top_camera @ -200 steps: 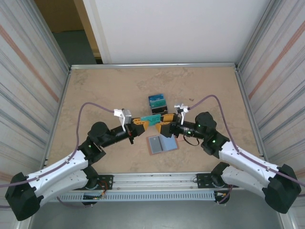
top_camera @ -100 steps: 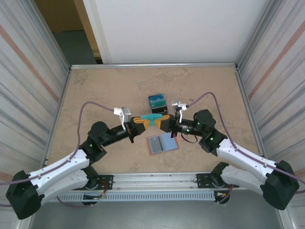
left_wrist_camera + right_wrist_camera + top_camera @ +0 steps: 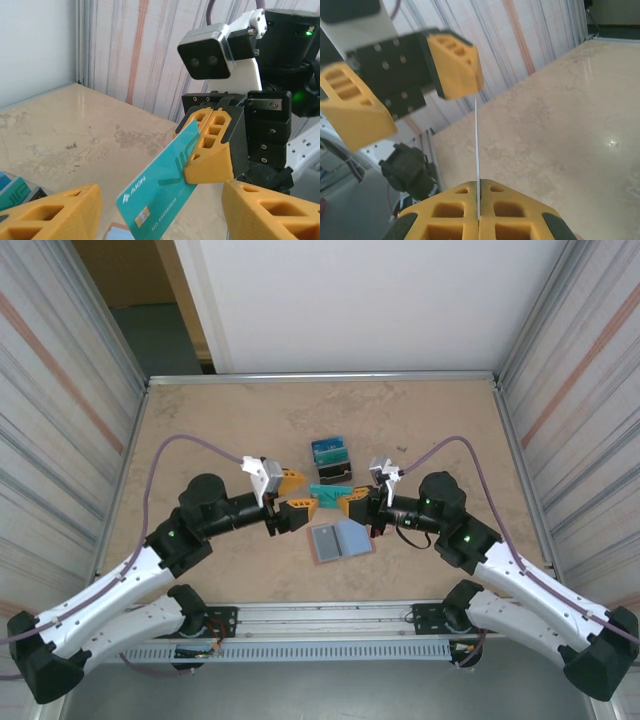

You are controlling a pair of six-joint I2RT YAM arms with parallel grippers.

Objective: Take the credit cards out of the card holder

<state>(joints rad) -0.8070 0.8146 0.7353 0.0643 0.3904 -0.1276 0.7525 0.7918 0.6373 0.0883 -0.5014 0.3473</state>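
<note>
Within right gripper (image 3: 478,212), teal card (image 3: 159,189), left gripper (image 3: 296,493) spread nearby

Teal card (image 3: 159,192), far end: hidden inside the pinch of my right gripper (image 3: 206,142).
My left fingers (image 3: 55,212): cropped by bottom edge.

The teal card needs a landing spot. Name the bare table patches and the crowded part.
Bare: the far strip between the tiered stand and the back rail, and the table's left and right flanks beside the side rails. Crowded: the centre, where stand, teal card and card holder cluster.
</note>
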